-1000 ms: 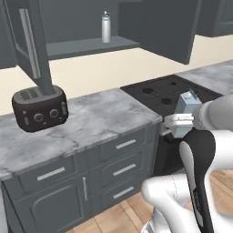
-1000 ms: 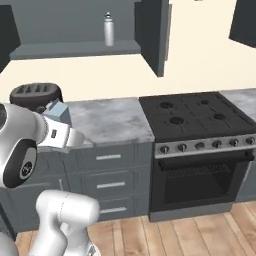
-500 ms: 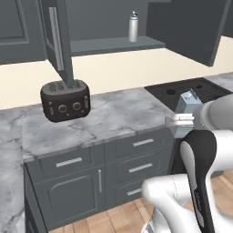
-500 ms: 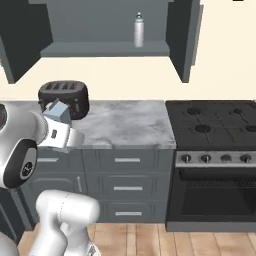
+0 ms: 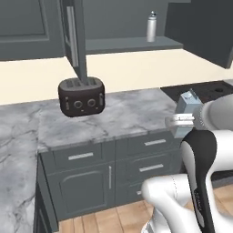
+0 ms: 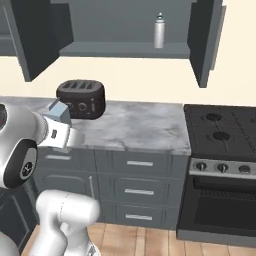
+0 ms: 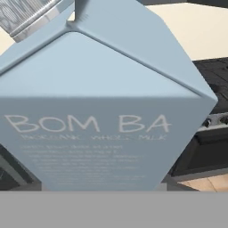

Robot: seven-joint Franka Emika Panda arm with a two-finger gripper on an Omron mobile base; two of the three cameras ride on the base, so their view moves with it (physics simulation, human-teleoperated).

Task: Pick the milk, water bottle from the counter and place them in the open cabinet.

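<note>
Half done by the looks of it: slim grey water bottle (image 6: 159,32) sits on the open dark cabinet's shelf (image 6: 125,50), pincer (image 5: 178,120) clamped on the pale blue milk carton (image 5: 187,109), which needs shelving next.

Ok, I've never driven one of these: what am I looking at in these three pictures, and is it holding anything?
It is a white robot arm on a driving base, in a rendered kitchen. Two pictures come from cameras on the base, behind the arm to its left and right, so they show one scene from two sides. The third comes from a camera on the hand, looking along the gripper.

The gripper is shut on the milk, a pale blue carton, carried in the air in front of the worktop. On the worktop stands a dark toaster; a stove is beside it. Above, the open cabinet has the water bottle standing upright on its shelf.
</note>
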